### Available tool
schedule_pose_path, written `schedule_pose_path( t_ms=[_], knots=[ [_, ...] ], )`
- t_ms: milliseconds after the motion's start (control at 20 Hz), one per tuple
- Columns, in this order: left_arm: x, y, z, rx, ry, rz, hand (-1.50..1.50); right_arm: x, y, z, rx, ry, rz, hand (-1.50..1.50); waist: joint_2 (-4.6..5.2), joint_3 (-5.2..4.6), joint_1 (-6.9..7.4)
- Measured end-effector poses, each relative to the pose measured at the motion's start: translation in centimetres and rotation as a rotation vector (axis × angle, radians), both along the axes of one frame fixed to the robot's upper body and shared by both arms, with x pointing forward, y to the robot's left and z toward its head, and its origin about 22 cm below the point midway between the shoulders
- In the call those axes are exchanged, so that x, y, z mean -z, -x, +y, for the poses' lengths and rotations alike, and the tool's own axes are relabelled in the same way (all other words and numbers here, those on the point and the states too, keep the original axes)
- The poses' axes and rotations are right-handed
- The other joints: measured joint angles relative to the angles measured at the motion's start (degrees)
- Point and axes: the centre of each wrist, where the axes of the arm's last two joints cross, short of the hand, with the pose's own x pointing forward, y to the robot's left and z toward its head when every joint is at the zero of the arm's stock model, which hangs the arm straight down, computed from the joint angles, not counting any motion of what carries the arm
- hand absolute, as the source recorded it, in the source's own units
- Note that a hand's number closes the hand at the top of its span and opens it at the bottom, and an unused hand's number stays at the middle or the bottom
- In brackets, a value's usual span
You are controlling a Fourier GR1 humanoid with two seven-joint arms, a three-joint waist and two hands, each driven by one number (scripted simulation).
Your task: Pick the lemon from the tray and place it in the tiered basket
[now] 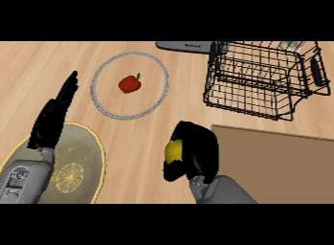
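Observation:
My right hand [197,152] is curled round the yellow lemon [173,150], which shows at the hand's left side; it hovers over the wooden counter between the golden plate and the basket. The round golden plate [84,143] lies at the lower left, partly under my left forearm. The black wire tiered basket [264,79] stands at the upper right, well beyond the lemon. My left hand [54,115] stays open with fingers straight, pointing up over the golden plate's upper edge.
A round clear plate with a silver rim [96,79] holds a red pepper [130,84] at the upper middle. The brown tray [289,167] lies at the lower right. A grey appliance [187,46] sits at the back, left of the basket.

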Motion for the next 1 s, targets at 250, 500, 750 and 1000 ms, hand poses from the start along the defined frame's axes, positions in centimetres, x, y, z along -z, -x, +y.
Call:
schedule_pose_path(
  t_ms=[250, 500, 750, 1000],
  knots=[
    [0.2, -0.1, 0.1, -0.016, -0.005, 0.011, 0.0, -4.5, -2.2, 3.0, -0.054, 0.005, -0.236, 1.5, -0.64, 0.0, -1.06],
    [0.7, 0.3, 0.8, -0.035, -0.009, 0.017, 0.0, -9.3, -3.7, 5.2, -0.053, 0.018, -0.454, 1.5, -1.12, -0.03, -2.4],
    [0.6, 0.2, 1.0, -0.059, -0.008, 0.021, 0.0, -13.4, -5.6, 7.1, -0.011, 0.082, -0.582, 1.5, -1.29, -0.04, -3.75],
    [1.0, 0.6, 1.9, -0.086, -0.008, 0.018, 0.0, -17.2, -7.7, 7.8, 0.029, 0.12, -0.591, 1.5, -1.26, -0.01, -4.94]
  ],
)
